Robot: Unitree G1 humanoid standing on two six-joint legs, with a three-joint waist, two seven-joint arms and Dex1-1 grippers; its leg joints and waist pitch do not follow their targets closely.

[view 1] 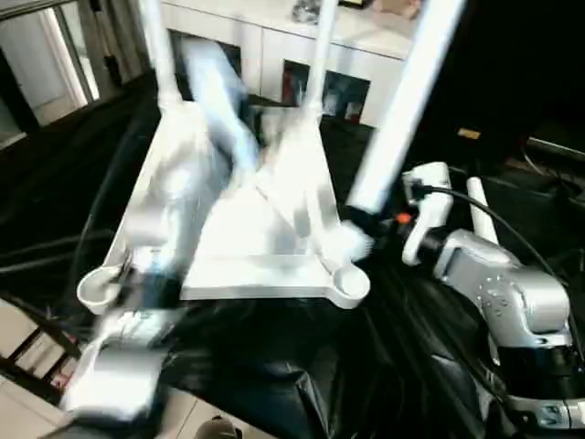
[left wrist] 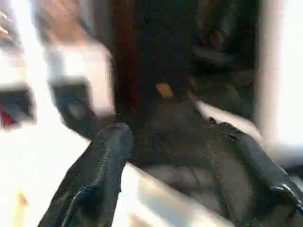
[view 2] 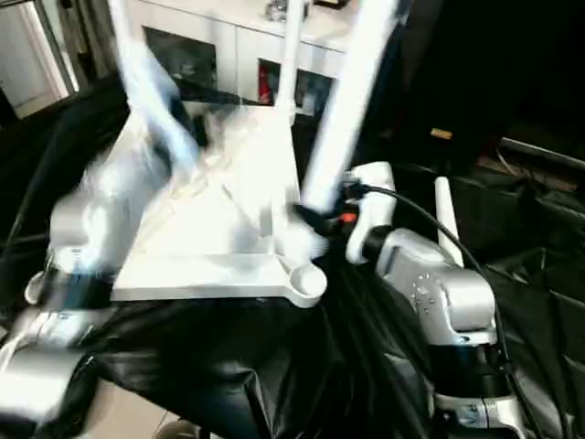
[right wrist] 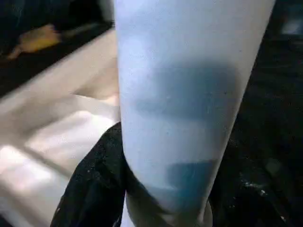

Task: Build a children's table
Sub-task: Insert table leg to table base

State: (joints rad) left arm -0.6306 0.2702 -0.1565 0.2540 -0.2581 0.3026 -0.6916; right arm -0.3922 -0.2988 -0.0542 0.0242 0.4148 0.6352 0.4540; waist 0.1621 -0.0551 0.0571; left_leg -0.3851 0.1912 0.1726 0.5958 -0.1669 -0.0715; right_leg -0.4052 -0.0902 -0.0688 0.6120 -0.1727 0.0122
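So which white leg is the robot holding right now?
Find the white plastic rectangular tabletop lying underside up on the black-draped work table. At its near corner on the robot's right, the right gripper clamps a long white tapered tube leg. That leg leans, thick and close; the two far legs stand thin in their far corners.

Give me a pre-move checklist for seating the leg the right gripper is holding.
1. Right gripper shut on the leg: ok; the right wrist view shows black fingers against the tube.
2. Near right socket empty: ok.
3. Leg's lower end lined up over that socket: cannot tell; the gripper hides it.
4. Tabletop lying underside up: ok.
5. Two far legs standing in their sockets: ok.
6. Left gripper open, holding nothing: ok.
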